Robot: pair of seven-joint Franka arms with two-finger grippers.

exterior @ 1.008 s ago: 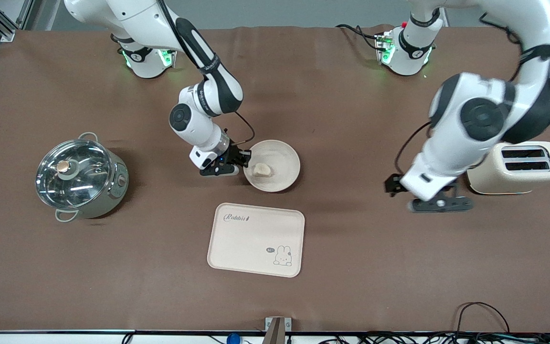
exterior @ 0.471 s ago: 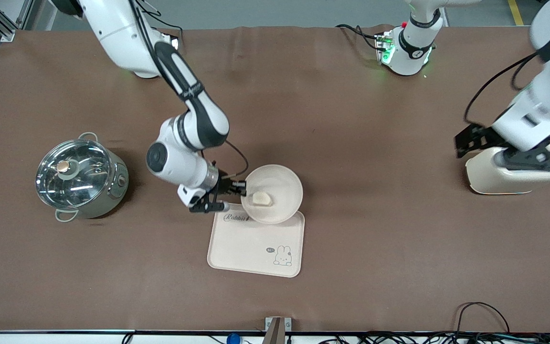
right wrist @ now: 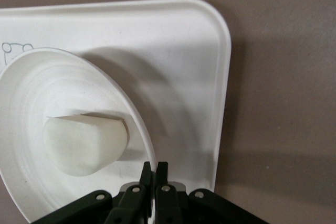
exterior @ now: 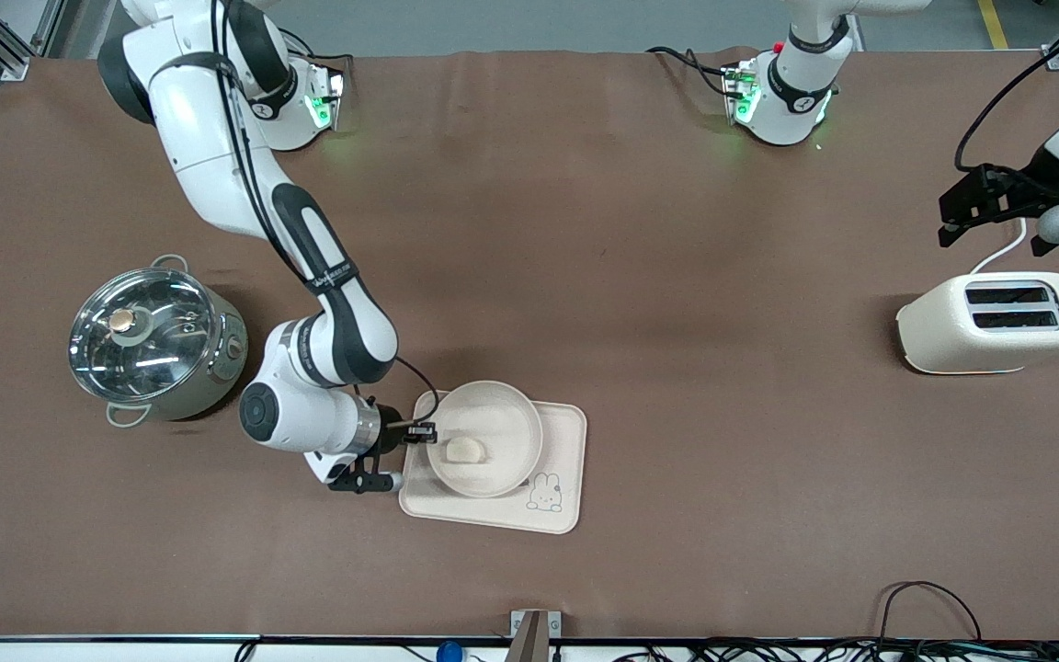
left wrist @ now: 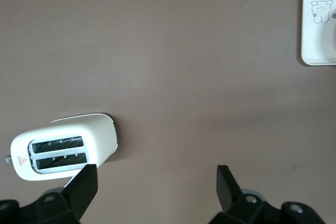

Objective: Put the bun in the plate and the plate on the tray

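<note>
The right gripper point(exterior: 426, 430) pinches the rim of the plate point(exterior: 502, 414), fingers pressed together on it, holding the plate over the tray point(exterior: 562, 432) with the bun point(exterior: 465, 450) inside. A tilted or early release could roll the bun out or leave the plate overhanging the tray's edge. The left gripper point(exterior: 989, 207) waits, spread, above the toaster point(exterior: 994, 322). A lidded pot point(exterior: 154, 340) sits on the brown tablecloth point(exterior: 677, 276).
</note>
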